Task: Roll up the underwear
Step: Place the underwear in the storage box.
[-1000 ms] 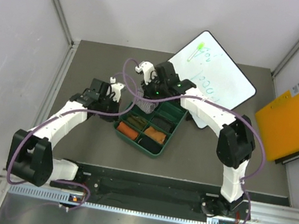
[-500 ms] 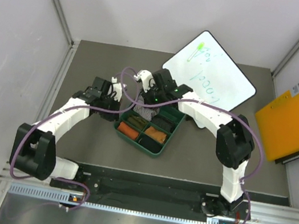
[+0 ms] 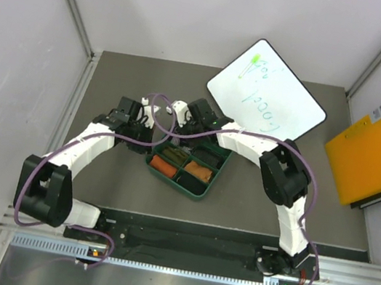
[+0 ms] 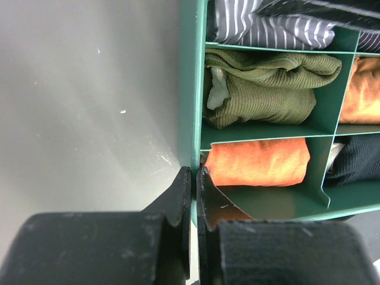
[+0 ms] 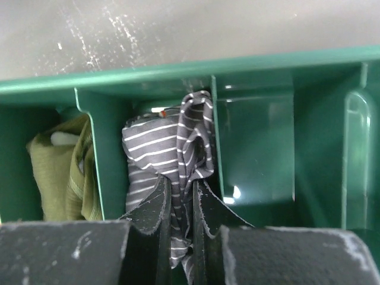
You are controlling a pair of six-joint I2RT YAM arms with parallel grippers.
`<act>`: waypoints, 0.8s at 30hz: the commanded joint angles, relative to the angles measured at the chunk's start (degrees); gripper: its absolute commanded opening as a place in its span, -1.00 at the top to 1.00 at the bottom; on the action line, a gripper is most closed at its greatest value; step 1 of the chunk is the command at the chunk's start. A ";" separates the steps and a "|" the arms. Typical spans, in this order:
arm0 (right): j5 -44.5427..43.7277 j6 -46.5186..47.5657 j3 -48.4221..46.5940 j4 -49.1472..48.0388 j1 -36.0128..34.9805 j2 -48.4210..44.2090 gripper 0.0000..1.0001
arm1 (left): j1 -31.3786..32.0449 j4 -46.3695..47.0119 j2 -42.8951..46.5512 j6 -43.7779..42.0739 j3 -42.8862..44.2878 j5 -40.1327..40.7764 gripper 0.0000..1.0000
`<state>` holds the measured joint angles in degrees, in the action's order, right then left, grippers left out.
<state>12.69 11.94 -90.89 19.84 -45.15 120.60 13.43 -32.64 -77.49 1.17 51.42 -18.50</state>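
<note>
My left claw: closed down tight, its two fingers pinching the side wall of the green tray beside the orange roll, as far as my wrist view shows.
My right claw: closed on the striped underwear, a fold of the grey cloth with white stripes pressed between my fingers.
Striped underwear: bunched inside one tray compartment, against the divider on its right; part of it hangs down between my fingers, below their tips.
Olive underwear: rolled in the compartment next to the striped one, a bit of cream band showing at its left end.
Orange roll: lies in the compartment beside the olive one, nearest my left claw.
Second orange piece: across the middle divider from the olive roll, only partly in view.
Black piece: in the compartment across the divider from the orange roll.
Bare compartment: to the right of the striped cloth in my right wrist view, shiny green floor showing.
Green tray: sits on the grey surface, between my two arms.
Whiteboard: leaning against the wall behind the tray, green writing on it.
Orange folder: at the far right, apart from the tray.
</note>
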 commanded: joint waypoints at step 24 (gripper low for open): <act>3.22 -4.38 -3.69 7.07 0.85 -13.62 -0.65 | -1.13 3.73 4.18 15.44 2.90 3.56 -0.62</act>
<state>16.27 7.81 -94.91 27.03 -44.75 114.83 12.64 -31.44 -77.36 12.82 51.92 -17.45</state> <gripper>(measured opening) 0.778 0.577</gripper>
